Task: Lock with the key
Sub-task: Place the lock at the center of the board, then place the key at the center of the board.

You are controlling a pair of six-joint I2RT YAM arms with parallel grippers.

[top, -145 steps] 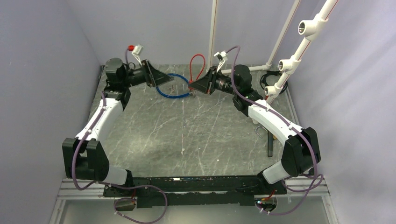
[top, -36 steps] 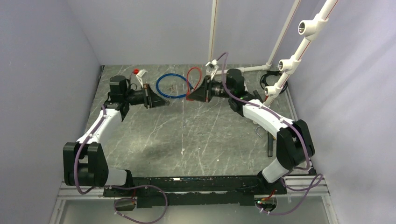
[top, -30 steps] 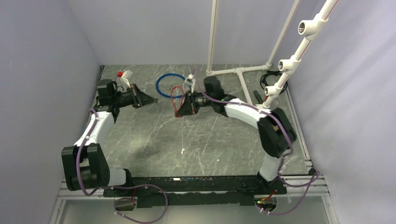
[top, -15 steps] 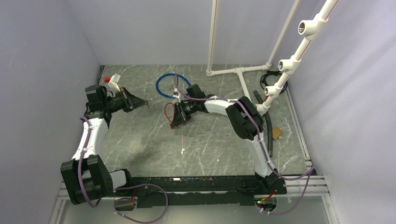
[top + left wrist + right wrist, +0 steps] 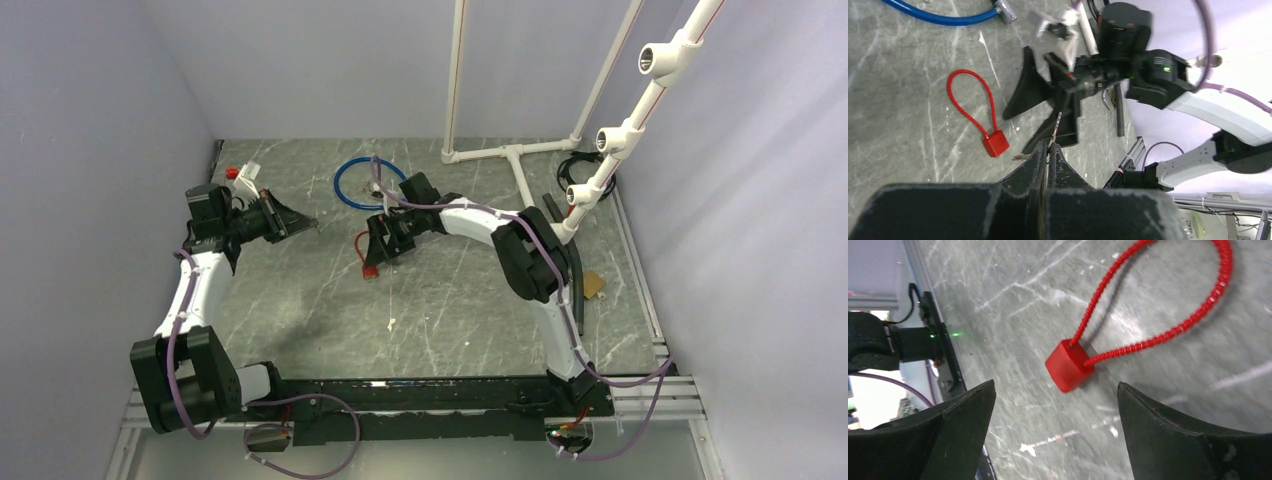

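Observation:
My left gripper (image 5: 1049, 148) is shut on the key (image 5: 1055, 131), a thin silver piece that sticks out past the fingertips. In the top view the left gripper (image 5: 310, 224) hovers at the table's left, pointing toward the middle. The red lock (image 5: 1068, 365) lies loose on the table with its red cable loop (image 5: 1173, 315) closed. My right gripper (image 5: 1055, 384) stands open just above it, one finger on each side, touching nothing. From above, the right gripper (image 5: 380, 250) hangs over the red lock (image 5: 371, 270) at mid-table. The left wrist view shows the red lock (image 5: 995, 144) below the right gripper (image 5: 1014, 134).
A blue cable loop (image 5: 365, 185) lies behind the lock, its metal end plug (image 5: 1005, 9) showing. A white pipe frame (image 5: 510, 152) stands at the back right. Dark tools (image 5: 575, 275) lie along the right edge. Walls close in on the left, back and right.
My right gripper swung from the back toward mid-table with the red lock, then opened and left it on the table. The left arm drew back to the left, now shut on the key.

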